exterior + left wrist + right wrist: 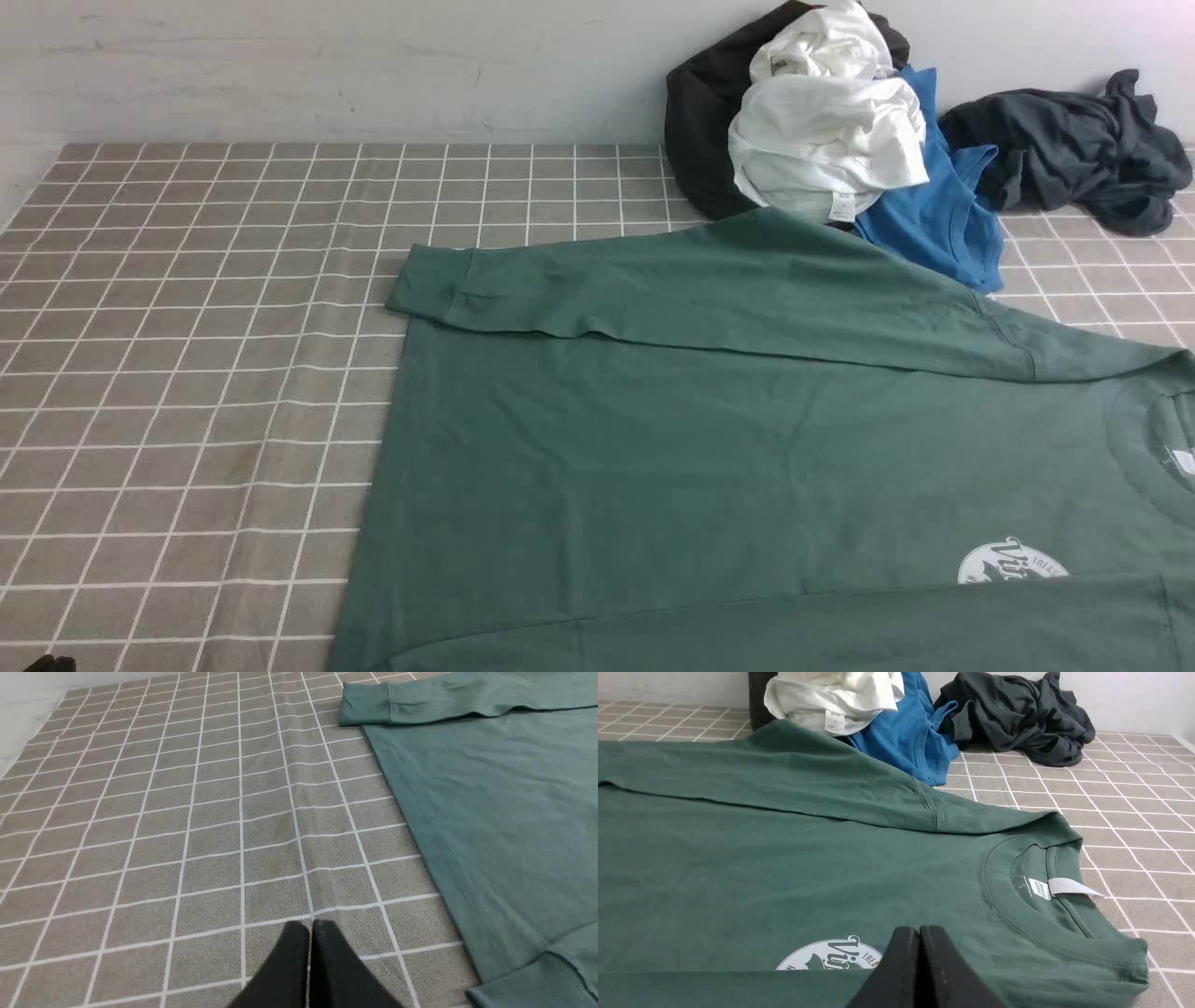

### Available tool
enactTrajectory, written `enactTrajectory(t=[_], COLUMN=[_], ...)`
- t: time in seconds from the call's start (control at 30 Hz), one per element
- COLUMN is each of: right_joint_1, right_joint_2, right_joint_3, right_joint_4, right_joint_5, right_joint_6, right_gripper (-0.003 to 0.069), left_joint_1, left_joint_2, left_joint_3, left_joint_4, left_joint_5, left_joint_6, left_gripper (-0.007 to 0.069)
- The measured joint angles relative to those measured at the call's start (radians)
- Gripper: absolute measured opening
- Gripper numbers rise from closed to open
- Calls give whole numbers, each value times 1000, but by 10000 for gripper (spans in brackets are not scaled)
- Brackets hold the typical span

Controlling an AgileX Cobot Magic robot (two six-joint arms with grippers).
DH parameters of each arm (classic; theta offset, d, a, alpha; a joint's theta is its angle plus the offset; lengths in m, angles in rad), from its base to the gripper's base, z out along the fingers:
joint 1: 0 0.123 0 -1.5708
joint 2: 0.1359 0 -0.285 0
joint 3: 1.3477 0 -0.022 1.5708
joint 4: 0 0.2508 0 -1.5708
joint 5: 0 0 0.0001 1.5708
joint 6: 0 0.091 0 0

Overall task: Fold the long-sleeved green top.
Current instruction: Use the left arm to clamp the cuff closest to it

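Top: the big dark green cotton long-sleeved top (pixel 709 439) lies flat on the grey checked bench (pixel 187 373), with both sleeves folded over its body.
Logo: small round white logo (pixel 1013 563) near the ribbed neck.
Left gripper (pixel 310 933): clenched, empty, beside the top's hem.
Right gripper (pixel 920 938): clenched, empty, short of the logo.

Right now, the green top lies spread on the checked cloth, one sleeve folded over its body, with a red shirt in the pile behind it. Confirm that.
One slip: the shirt in the pile is blue, not red, as the front view shows. The green top does lie spread on the checked cloth, one sleeve folded over its body.
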Motion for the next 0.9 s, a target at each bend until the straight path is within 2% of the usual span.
enactTrajectory(t=[0.7,0.9], right_joint_1=[0,0], right_joint_2=[0,0], right_joint_3=[0,0], right_joint_4=[0,-99], right_joint_5=[0,-2], right_joint_6=[-3,-6], right_gripper=[-14,-14], left_joint_1=[0,0], left_joint_2=[0,0], left_joint_3=[0,0], left_joint_4=[0,0], left_joint_5=[-10,-18], left_joint_6=[0,0], left_gripper=[-7,-7])
